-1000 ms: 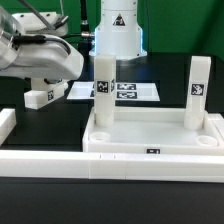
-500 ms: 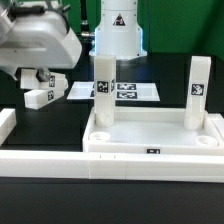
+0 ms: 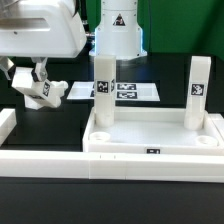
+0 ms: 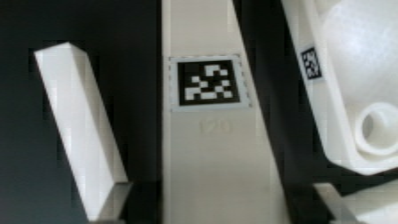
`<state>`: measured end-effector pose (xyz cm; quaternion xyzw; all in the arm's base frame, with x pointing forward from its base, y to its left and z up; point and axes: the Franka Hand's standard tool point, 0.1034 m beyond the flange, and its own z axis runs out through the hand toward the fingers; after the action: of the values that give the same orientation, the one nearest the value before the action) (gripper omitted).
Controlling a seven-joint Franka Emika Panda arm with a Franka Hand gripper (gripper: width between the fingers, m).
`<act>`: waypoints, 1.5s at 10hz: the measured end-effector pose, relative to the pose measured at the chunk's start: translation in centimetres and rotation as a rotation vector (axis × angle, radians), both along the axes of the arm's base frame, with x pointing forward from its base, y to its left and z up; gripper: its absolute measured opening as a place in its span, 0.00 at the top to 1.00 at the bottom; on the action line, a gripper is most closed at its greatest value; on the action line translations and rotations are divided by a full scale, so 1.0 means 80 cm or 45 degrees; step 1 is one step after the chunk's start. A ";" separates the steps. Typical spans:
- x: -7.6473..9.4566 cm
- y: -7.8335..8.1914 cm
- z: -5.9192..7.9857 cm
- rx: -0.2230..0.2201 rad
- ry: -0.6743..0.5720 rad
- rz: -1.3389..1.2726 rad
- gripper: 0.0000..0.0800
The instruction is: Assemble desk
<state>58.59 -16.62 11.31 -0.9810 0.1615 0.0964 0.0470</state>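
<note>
Bare counter [image 3: 50,125] lies open between the left bar [image 3: 6,125] and the tabletop [image 3: 150,148]. Above that patch the end effector [image 3: 36,88] and its held leg [image 3: 52,92] fill the air. The far-left leg [image 3: 103,85] and the far-right leg [image 3: 197,90] stand upright in the tabletop's far corners, with a clear gap between them. Its near sockets [image 3: 205,140] are free. The front bar [image 3: 60,163] walls the near side.
</note>
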 end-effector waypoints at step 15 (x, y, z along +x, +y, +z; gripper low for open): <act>0.082 0.119 0.073 -0.095 -0.328 -0.060 0.63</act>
<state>65.16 -7.12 17.19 -0.9822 0.1807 -0.0376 0.0333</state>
